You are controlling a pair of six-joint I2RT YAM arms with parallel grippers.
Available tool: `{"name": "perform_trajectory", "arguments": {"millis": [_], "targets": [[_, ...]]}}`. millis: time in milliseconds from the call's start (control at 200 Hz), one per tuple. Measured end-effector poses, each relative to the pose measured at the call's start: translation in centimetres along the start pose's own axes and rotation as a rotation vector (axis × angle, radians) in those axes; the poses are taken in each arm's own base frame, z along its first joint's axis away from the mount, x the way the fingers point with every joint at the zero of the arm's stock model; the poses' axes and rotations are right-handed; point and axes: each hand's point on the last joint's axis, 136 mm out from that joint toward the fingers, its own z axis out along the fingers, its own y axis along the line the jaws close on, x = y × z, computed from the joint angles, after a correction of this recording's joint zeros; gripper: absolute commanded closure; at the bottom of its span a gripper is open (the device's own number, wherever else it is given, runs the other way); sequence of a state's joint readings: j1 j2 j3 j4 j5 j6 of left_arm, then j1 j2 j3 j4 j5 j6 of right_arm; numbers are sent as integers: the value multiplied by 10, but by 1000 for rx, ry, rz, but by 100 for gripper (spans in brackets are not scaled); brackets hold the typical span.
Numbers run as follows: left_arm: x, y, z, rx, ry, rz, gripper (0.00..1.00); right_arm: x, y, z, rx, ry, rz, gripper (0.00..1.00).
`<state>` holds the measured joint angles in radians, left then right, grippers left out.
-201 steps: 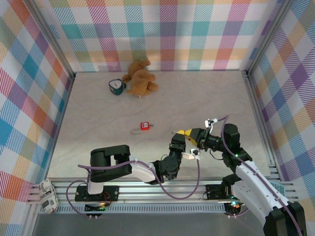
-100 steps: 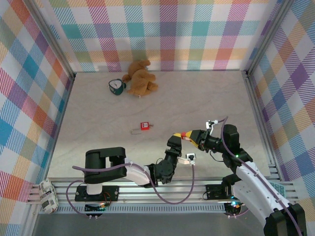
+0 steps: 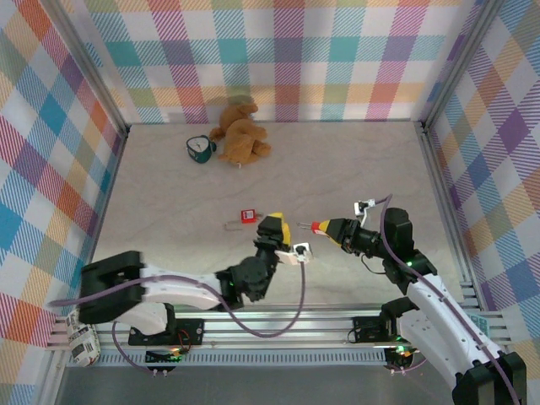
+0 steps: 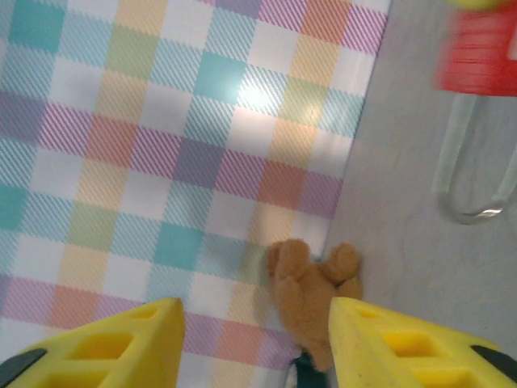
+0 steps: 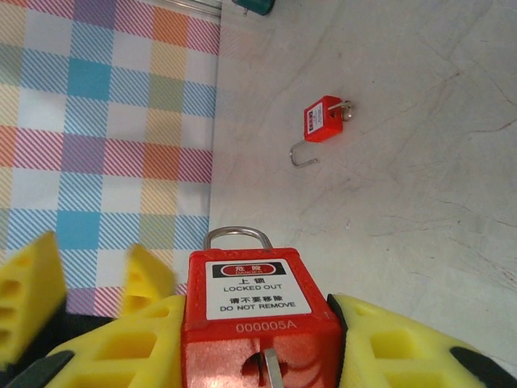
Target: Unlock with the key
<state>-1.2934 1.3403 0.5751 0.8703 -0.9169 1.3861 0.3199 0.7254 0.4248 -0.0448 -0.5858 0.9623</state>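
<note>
My right claw (image 5: 257, 327) clamps the closed red padlock (image 5: 254, 291); left claw (image 3: 278, 226) open, empty. Key (image 5: 346, 111) apparently sits in the open-shackle padlock (image 5: 323, 121) just left of my left claw, axis left-right

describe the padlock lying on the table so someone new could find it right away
Start at the brown teddy bear by the back wall and come toward the arms to the middle of the table. A small red padlock lies there, beyond the left claw. Unlike the other padlock gripped in the right claw, it lies free, shackle hooked open.
</note>
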Motion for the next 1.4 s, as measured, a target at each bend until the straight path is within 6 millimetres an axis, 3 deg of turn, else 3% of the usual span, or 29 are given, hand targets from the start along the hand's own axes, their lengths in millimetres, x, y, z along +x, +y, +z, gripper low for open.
{"name": "perform_trajectory", "arguments": {"millis": [150,230,310,425,515,600,780,995,1170,1400], "targets": [[13,36,2,155,-106,-205,51,2,-7,4,22,23,-4,70],[14,38,6,255,-129,-263,53,4,-7,5,19,40,-12,71],[7,18,8,392,-150,-271,54,6,-6,7,12,62,-25,71],[2,-31,4,605,-157,-258,50,9,-3,7,0,92,-44,73],[5,-58,-2,728,-149,-262,48,12,1,7,-15,110,-64,73],[4,-67,-6,794,-155,-278,49,14,5,6,-27,125,-78,73],[-12,-65,-6,836,-204,-320,51,19,8,4,-44,148,-97,73],[-21,-73,-4,884,-213,-345,64,22,9,3,-54,161,-110,73],[-22,-78,-3,903,-208,-356,87,22,9,3,-52,163,-109,73],[-22,-75,-1,898,-201,-376,96,23,8,1,-49,161,-121,76]]}}
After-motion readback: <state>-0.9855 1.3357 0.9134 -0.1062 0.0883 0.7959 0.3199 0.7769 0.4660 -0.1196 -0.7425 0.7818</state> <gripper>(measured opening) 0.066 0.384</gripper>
